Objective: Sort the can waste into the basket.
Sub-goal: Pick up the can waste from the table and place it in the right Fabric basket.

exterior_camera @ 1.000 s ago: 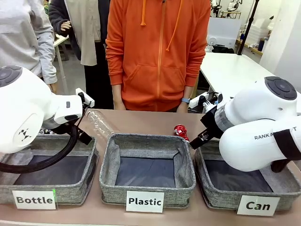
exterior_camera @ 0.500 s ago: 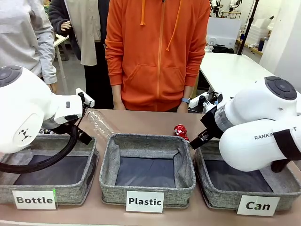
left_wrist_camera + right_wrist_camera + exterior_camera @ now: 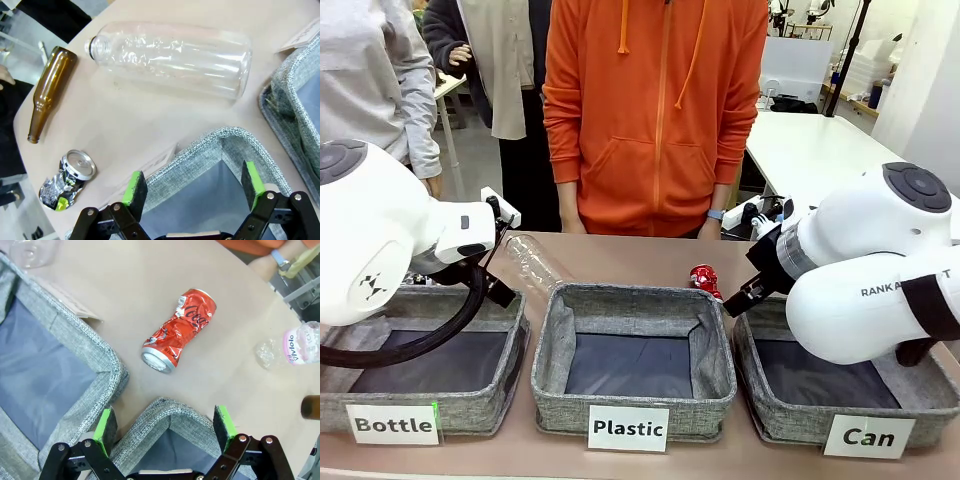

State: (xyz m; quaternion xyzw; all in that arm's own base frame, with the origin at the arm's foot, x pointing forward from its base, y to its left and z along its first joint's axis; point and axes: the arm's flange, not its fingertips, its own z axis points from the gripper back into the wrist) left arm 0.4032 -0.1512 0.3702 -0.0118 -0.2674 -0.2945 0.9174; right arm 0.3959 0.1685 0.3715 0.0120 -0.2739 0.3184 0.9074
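Observation:
A dented red can (image 3: 179, 330) lies on its side on the tan table, just beyond my right gripper (image 3: 165, 425), which is open and holds nothing. That gripper hovers over a corner of the "Can" basket (image 3: 150, 416). From the front, the red can (image 3: 704, 278) peeks out behind the baskets and the "Can" basket (image 3: 757, 398) stands at the right. A crushed black and silver can (image 3: 67, 179) rests near the table edge, off to the left of my open, empty left gripper (image 3: 193, 182).
A clear plastic bottle (image 3: 170, 57) and a brown glass bottle (image 3: 47, 92) lie beyond the "Bottle" basket (image 3: 420, 405). The "Plastic" basket (image 3: 632, 296) stands in the middle. A small crumpled bottle with a pink label (image 3: 295, 347) stands at the right. A person in an orange hoodie (image 3: 655, 110) stands opposite.

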